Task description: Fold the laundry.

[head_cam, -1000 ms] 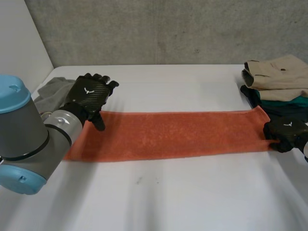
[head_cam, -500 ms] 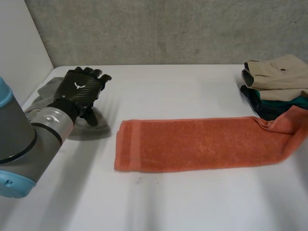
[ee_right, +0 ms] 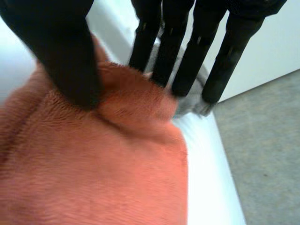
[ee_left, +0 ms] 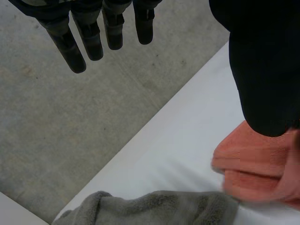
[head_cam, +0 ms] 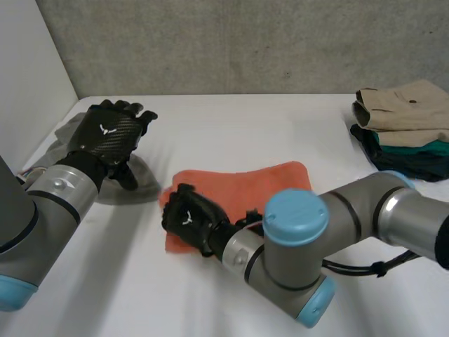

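Observation:
An orange towel [head_cam: 263, 184] lies folded in half at the middle of the white table [head_cam: 231, 119]. My right hand [head_cam: 189, 219] rests on its left end, the arm reaching across from the right. In the right wrist view the fingers [ee_right: 187, 51] are straight and the thumb stands apart, with a ridge of the towel [ee_right: 93, 178] between them. My left hand [head_cam: 109, 133] hovers open above a grey cloth [head_cam: 140, 184] at the table's left edge. Past its straight fingers [ee_left: 89, 33] lie the grey cloth [ee_left: 154, 208] and the towel's end [ee_left: 253, 159].
A stack of folded clothes [head_cam: 403, 123], beige on top of teal and dark pieces, sits at the back right. A grey wall runs behind the table, and a white wall stands at the left.
My right hand has carried the towel's right end over to its left end, folding it in half, and its fingers have loosened. My left hand has stayed almost still over the grey cloth.

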`<state>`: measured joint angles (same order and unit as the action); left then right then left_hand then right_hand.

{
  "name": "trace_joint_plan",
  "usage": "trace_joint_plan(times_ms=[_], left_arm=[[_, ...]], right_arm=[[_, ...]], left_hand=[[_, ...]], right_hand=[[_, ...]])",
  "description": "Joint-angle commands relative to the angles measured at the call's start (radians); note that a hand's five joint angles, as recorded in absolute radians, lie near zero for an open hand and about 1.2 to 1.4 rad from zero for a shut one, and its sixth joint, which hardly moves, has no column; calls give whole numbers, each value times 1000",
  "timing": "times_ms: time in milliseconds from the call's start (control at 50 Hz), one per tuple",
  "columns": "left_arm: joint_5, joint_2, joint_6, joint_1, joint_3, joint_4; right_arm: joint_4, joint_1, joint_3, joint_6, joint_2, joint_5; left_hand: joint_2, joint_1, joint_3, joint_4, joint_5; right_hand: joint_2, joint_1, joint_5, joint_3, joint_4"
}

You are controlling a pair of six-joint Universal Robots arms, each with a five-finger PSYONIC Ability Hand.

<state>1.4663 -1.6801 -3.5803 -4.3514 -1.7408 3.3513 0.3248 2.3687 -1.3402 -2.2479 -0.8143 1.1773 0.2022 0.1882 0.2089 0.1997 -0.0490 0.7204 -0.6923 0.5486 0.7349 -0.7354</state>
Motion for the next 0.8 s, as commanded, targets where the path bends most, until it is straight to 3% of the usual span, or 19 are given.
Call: trace_joint_plan(times_ms=[20,80,180,340,400,420,440,460,580,700,800], left_arm=[[-3,-1,0,4,9,7],[-3,0,0,9,15,19],[-3,2,0,18,18,37],[-3,-6,0,42,20,60],[-1,-12,0,50,18,60],[-1,-12,0,52,18,60],[-1,-12,0,53,18,60],[-1,-12,0,53,17,60],[0,-3,0,55,15,60],[8,14,0,55,15,54],[8,36,0,53,4,54]], right_arm=[[-36,-25,-52,-103,-87,155],[-73,-110,-131,-232,-192,200],[-121,-293,-263,-384,-338,183],[-139,-476,-408,-351,-335,171],[-154,-531,-424,-259,-301,177],[-165,-539,-421,-234,-295,183],[-182,-542,-413,-187,-284,191],[-184,-543,-409,-168,-281,191],[-116,-517,-335,-174,-307,222],[-98,-306,-180,-263,-362,214],[-99,-120,-73,-262,-246,164]], left_hand=[[-12,2,-19,-10,34],[-12,2,-19,-10,33],[-15,-1,-22,-13,36],[-15,-1,-22,-13,36],[-12,2,-19,-10,34],[-12,2,-19,-10,33],[-15,-1,-22,-13,36],[-15,-1,-22,-13,36],[-12,2,-19,-10,33],[-12,2,-19,-10,33],[-12,2,-19,-10,33]], right_hand=[[-546,518,-549,-560,561],[-546,518,-549,-560,561],[-546,518,-549,-560,561],[-542,514,-545,-557,557],[-120,92,-123,-135,135],[114,-142,111,99,-99],[573,-601,570,558,-557],[675,-703,672,660,-660],[676,-704,673,661,-661],[676,-704,673,661,-661],[676,-704,673,661,-661]])
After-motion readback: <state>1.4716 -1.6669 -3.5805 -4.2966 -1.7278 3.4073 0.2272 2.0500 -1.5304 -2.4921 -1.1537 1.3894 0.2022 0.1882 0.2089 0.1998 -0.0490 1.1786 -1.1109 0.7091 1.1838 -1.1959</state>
